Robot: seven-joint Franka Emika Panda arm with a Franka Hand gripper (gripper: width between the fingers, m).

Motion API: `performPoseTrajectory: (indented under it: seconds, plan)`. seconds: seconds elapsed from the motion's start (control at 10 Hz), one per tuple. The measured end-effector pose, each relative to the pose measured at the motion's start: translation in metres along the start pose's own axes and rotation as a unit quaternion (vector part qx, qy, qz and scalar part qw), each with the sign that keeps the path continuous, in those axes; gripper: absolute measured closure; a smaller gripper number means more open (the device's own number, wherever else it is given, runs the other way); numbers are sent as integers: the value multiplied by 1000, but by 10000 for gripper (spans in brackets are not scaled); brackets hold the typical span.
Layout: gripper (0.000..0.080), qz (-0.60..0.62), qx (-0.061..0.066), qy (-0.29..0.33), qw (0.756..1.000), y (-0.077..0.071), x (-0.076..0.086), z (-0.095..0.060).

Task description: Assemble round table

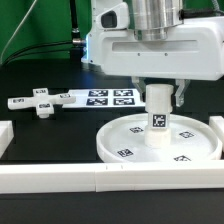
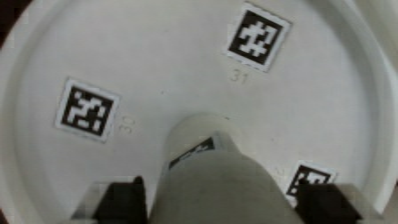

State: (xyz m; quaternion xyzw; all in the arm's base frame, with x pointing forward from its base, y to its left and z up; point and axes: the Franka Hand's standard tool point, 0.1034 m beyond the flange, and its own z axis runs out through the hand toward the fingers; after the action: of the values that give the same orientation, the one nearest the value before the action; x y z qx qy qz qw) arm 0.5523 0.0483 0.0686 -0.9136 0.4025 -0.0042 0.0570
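Pincer (image 2: pixel 217 203) clamps the post (image 2: pixel 205 160) upright, its foot at the disc (image 2: pixel 151 55) centre beneath, likely seating it for threading.

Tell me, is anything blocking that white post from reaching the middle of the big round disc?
Nothing visible does. The post already stands upright at the middle of the round disc, with the fingers on either side of it.
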Motion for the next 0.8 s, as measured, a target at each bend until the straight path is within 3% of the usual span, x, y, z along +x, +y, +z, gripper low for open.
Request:
performPoseTrajectory:
  seconds: [0.3,0.5,0.6,0.7,0.8]
  plan:
    - [390,122,8,-12,992,-2,-2,0]
    - [390,121,10,-14,993,-2,-2,0]
    - [263,96,10,-13,995,-2,-2,0]
    - [263,56,10,-12,998,-1,0,-1]
    - [176,18,11,-11,1000,-2,0,-3]
